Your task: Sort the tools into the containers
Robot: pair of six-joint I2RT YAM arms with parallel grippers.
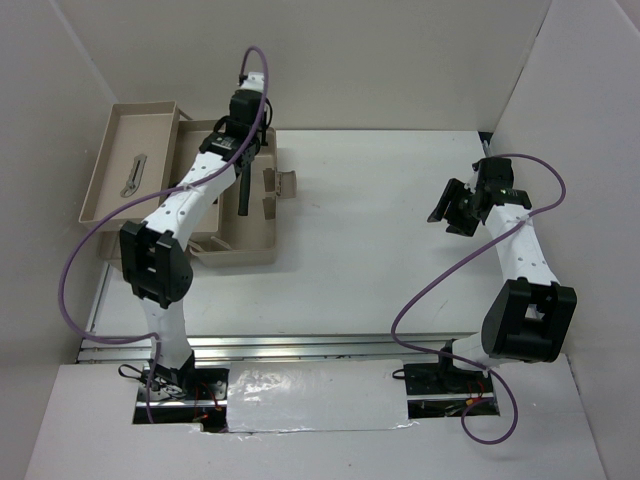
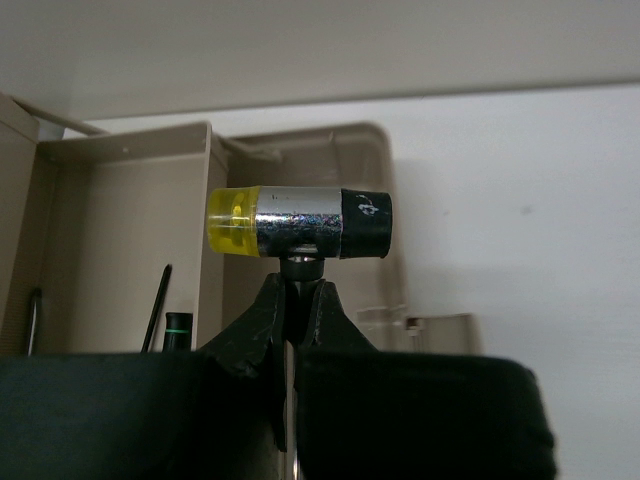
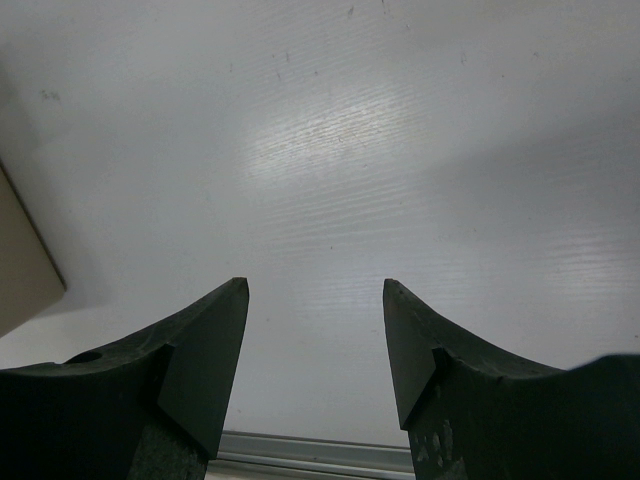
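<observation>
Where my mallet (image 2: 300,222) hangs: over the beige toolbox base (image 1: 250,255) at far left, with its head crosswise, probably so it goes in flat.
Left gripper (image 2: 297,290): pressed together on the handle just under the head, for a steady carry.
Right gripper (image 3: 315,300): spread and holding nothing, over bare table (image 1: 370,220) at right, out of the way.
Tray (image 1: 100,170): a silver wrench (image 1: 135,172) lies inside, far left.
</observation>
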